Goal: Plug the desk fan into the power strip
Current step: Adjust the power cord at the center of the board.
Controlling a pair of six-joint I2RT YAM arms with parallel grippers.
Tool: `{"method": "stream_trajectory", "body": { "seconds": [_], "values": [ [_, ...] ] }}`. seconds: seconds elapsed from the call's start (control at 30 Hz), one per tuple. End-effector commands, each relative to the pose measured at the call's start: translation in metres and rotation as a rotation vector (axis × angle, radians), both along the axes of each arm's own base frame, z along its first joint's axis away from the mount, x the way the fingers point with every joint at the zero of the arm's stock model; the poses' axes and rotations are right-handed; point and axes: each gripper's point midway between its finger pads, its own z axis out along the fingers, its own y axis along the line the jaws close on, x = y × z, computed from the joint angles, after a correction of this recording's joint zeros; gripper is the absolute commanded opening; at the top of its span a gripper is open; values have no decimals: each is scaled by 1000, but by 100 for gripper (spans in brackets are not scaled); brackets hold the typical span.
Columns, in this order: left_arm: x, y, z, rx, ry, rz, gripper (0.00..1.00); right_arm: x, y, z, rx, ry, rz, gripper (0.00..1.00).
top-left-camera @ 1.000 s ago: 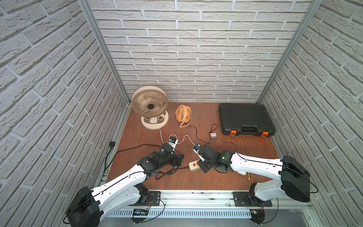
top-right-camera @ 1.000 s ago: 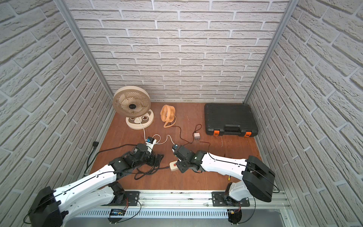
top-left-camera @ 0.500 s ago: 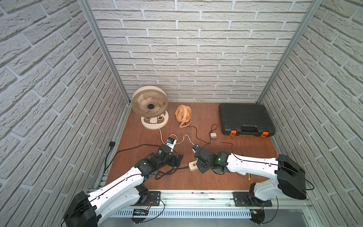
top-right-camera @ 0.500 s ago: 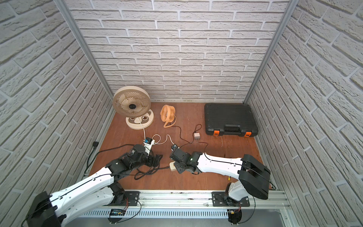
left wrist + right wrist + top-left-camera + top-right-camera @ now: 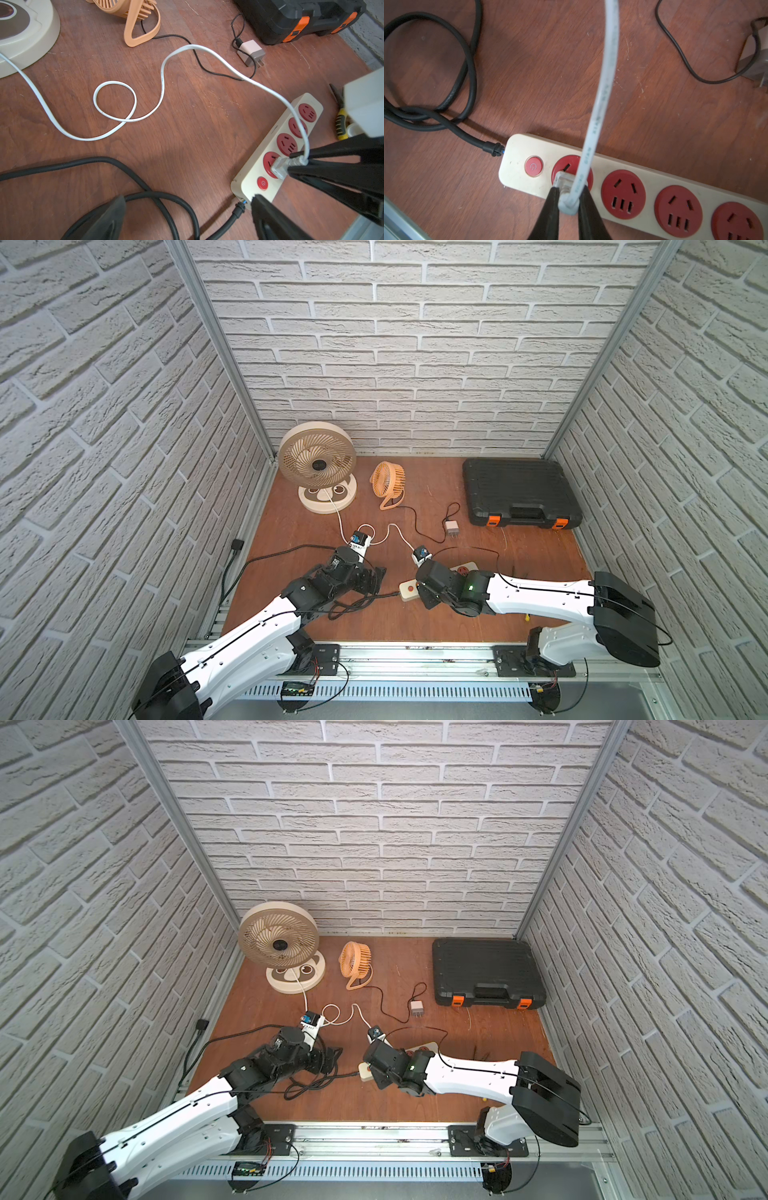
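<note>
1. Four red sockets (image 5: 623, 191) are showing on your long cream-coloured power strip (image 5: 512, 160), lying on the brown wooden board (image 5: 187, 124) under the white right arm (image 5: 540, 597).
2. Your right gripper (image 5: 568, 191) is pinching the pale flat plug (image 5: 562, 179) against the socket beside the small red button (image 5: 533, 166).
3. Your left gripper (image 5: 188, 197) is hanging spread wide above the thick black cord (image 5: 467, 62).
4. The white flat cable (image 5: 162, 83) is trailing away to the round cream desk fan (image 5: 317, 462).
</note>
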Motion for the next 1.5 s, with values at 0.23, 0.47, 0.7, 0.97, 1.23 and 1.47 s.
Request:
{"method": "stream_trajectory", "body": {
  "seconds": [0.23, 0.47, 0.7, 0.97, 1.23, 1.47],
  "values": [
    [0, 2, 1, -14, -8, 7, 98, -48, -24, -70, -105, 246, 47, 3],
    [0, 10, 4, -3, -22, 38, 98, -42, -4, -50, -59, 205, 87, 3],
    [-1, 17, 7, -5, -38, 64, 98, -41, 23, -35, 42, 187, 137, 3],
    [-1, 21, 11, -17, -58, 79, 98, -43, 51, -20, 132, 173, 191, 3],
    [-1, 26, 15, -29, -61, 105, 98, -41, 37, -4, 85, 143, 177, 24],
    [0, 24, 24, -62, -65, 119, 98, -31, 26, 27, 57, 70, 171, 40]
  ]
}}
